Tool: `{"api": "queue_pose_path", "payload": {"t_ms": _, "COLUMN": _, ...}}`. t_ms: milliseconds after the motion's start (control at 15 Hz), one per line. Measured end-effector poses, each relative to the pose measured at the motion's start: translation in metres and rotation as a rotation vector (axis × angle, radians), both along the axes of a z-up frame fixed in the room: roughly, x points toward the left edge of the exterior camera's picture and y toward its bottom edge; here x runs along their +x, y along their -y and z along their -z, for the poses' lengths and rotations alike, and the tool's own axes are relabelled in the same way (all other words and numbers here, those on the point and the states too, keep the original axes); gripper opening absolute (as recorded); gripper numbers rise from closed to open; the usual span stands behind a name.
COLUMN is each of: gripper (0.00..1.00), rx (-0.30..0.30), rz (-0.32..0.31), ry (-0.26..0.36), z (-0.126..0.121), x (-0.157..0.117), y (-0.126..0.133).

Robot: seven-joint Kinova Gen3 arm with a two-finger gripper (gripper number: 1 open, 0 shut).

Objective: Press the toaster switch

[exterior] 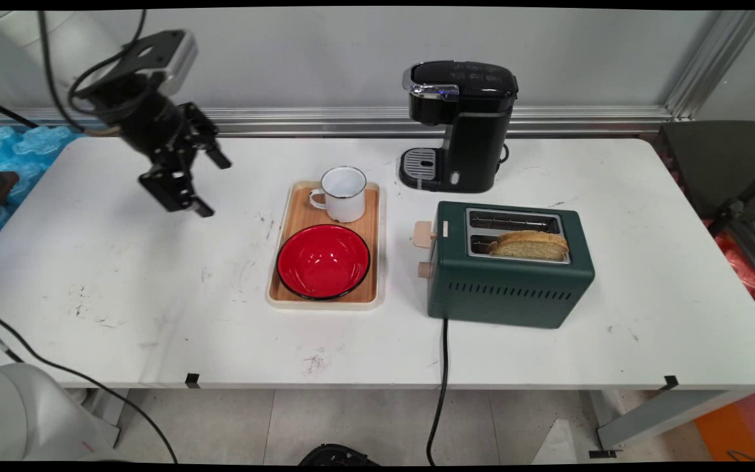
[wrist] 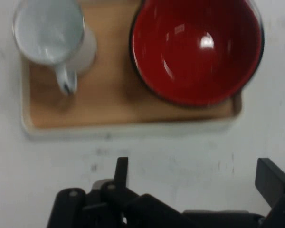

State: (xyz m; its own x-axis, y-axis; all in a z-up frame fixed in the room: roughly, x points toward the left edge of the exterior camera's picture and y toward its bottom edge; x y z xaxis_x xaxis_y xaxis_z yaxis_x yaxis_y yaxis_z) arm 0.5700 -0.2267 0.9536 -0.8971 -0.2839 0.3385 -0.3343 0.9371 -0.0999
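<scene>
My gripper (exterior: 215,185) hangs open above the table's left half, tilted toward the wooden tray (exterior: 293,216), and holds nothing. On the tray stand a white enamel mug (exterior: 342,193) at the far end and a red bowl (exterior: 323,261) at the near end. In the hand view the tray (wrist: 109,111) lies ahead of the gripper (wrist: 194,175), with the mug (wrist: 50,31) at upper left, its handle toward me, and the red bowl (wrist: 197,47) at upper right. Bare table lies between the fingers (wrist: 121,172).
A green toaster (exterior: 507,269) with a slice of bread (exterior: 529,245) in its near slot stands right of the tray, its cord running off the front edge. A black coffee machine (exterior: 459,124) stands at the back. The wall rail runs behind the table.
</scene>
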Motion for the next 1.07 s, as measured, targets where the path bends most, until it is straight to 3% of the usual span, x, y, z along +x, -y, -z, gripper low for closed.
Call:
{"api": "queue_pose_path", "payload": {"t_ms": 333, "gripper": 1.0, "rx": -0.023, "rz": 0.02, "ry": -0.068, "z": -0.019, "x": -0.044, "y": 0.018}}
{"api": "queue_pose_path", "payload": {"t_ms": 400, "gripper": 0.0, "rx": -0.028, "rz": 0.024, "ry": -0.085, "z": -0.023, "x": -0.054, "y": 0.022}}
{"api": "queue_pose_path", "payload": {"t_ms": 1067, "gripper": 0.0, "rx": -0.064, "rz": 0.062, "ry": -0.204, "z": -0.042, "x": -0.135, "y": 0.047}}
